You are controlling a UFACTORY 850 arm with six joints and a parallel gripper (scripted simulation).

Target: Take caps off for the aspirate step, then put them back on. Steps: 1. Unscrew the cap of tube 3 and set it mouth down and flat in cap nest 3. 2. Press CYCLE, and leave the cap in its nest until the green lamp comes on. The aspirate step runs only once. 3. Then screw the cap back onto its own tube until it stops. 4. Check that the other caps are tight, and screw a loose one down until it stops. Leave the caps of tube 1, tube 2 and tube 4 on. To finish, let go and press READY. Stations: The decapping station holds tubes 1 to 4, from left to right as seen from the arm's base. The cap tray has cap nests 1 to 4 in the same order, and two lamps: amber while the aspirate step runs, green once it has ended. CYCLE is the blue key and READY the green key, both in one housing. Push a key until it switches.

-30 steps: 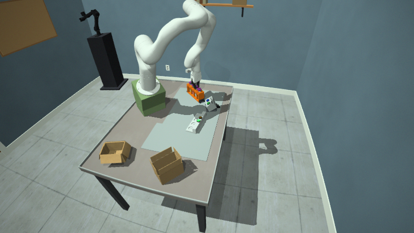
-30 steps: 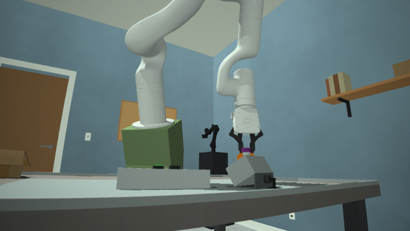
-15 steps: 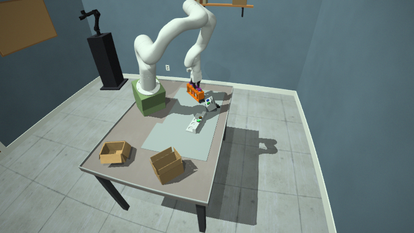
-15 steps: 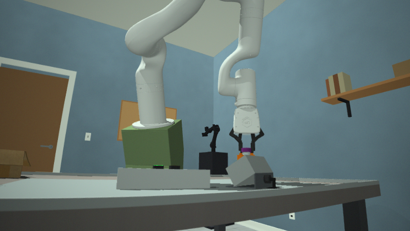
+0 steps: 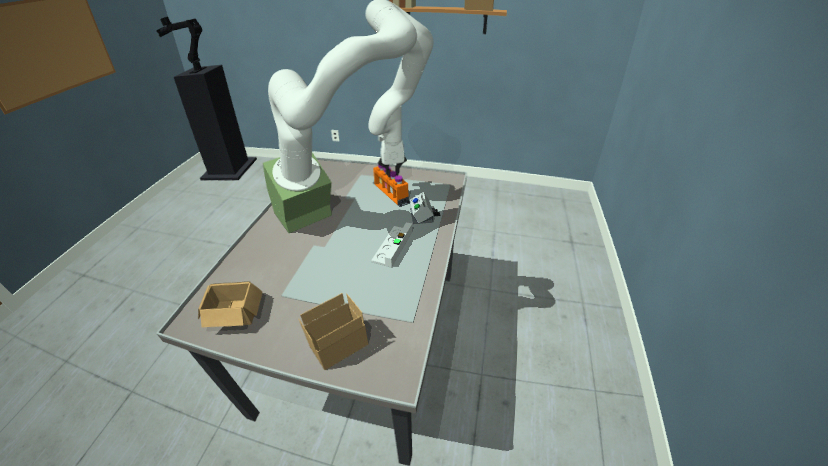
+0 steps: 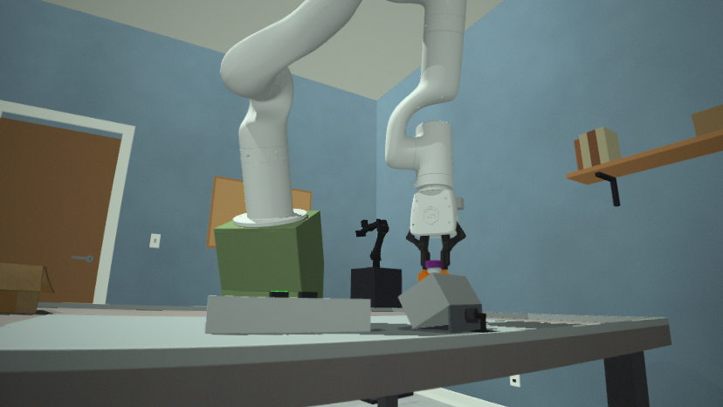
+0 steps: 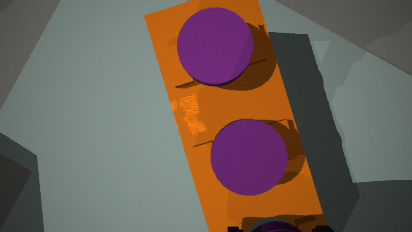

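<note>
I'm getting cool, muted light here — the arm (image 5: 341,63) (image 6: 435,60) throws a hard-edged shadow over the pale mat (image 5: 347,272), and the table (image 5: 249,254) (image 6: 581,343) darkens the floor (image 5: 556,370) on the right of the top view. My exterior view is dimmer, its table edge in shade. Up close in the wrist view, two purple caps cast brown shadows rightward — outlines crisp, I see no blur.

Exterior view: gripper (image 5: 393,172) (image 6: 434,265) (image 7: 280,229) turned about its upright axis since the earlier frames. Small side knob (image 6: 459,203) now juts out on the picture's right of the housing; a second ago it sat on the picture's left. Round-cornered emblem (image 6: 430,216) on the housing face lies slightly further toward the picture's left. Forearm bend just above the wrist sits a touch further right. Thin bright green line shows along the lamp (image 5: 396,240) (image 6: 278,293), already visible from this side half a second back.
</note>
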